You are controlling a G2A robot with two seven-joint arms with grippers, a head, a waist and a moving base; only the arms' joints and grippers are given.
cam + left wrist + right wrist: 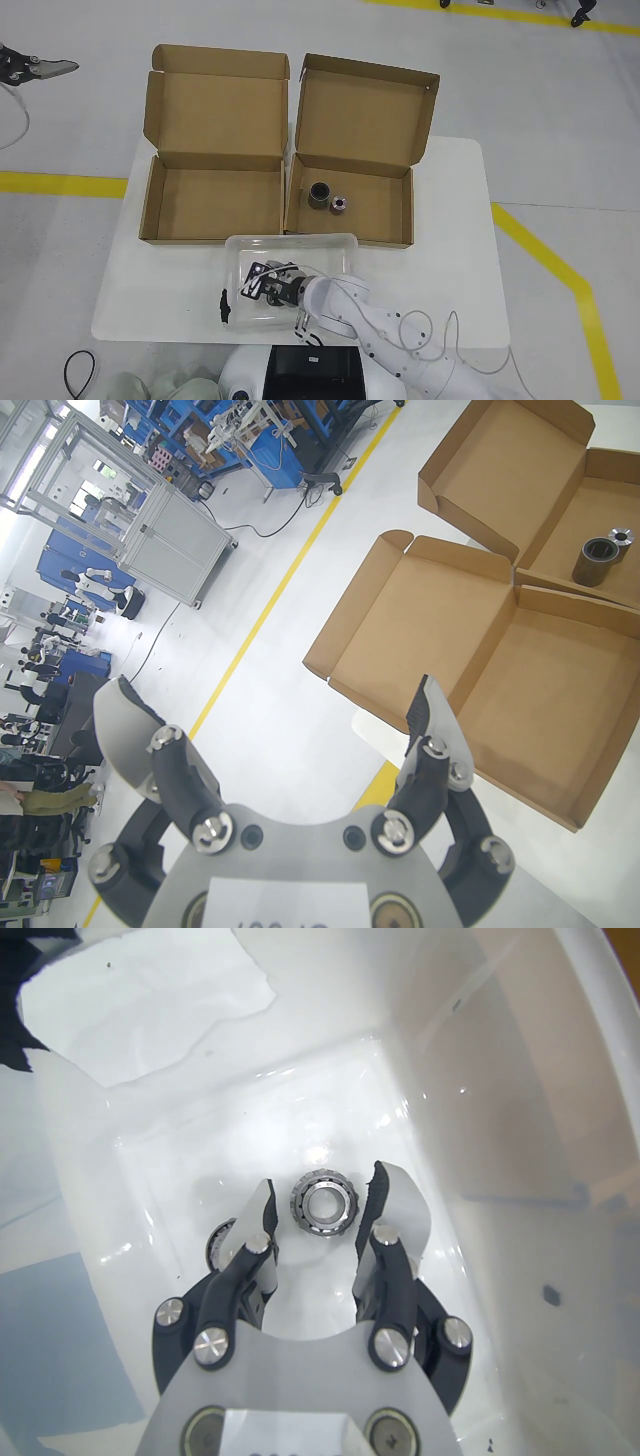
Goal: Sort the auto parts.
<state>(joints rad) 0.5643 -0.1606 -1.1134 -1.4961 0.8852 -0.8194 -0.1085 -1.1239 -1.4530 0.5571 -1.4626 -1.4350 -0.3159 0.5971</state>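
- Right gripper (324, 1184) was down inside the bin (450, 1078), jaws part open and holding nothing.
- Its fingers (372, 1208) stood either side of a bearing (324, 1209), with a narrow gap on each side. No contact that I could make out.
- The bearing lay on the bin floor right between the fingertips, bore facing up toward the wrist.
- A second bearing (218, 1240) sat just outside one finger, mostly hidden behind it. Whether it touched the finger, could not tell.
- Left gripper (272, 690) was spread wide and empty, out over the floor, well apart from the table (450, 250) and the bin.
- Two open boxes stood just beyond the bin from the right gripper.
- The right box (375, 215) held a dark sleeve (319, 194), with a small part (340, 204) just beside it.
- The left box (220, 205), on the left gripper's side, was bare.
- Progress, as I judged it: partly done. Two parts were already boxed, and at least two bearings were left in the bin. The arm covered part of the bin from above, so more could have been under it.
- Step in hand: picking the bearing. The fingers were placed but the grasp was not yet closed.
- Left to do: close, lift clear of the bin wall, and carry to a box. The bare left box looked the likely home for bearings, but that was a guess.
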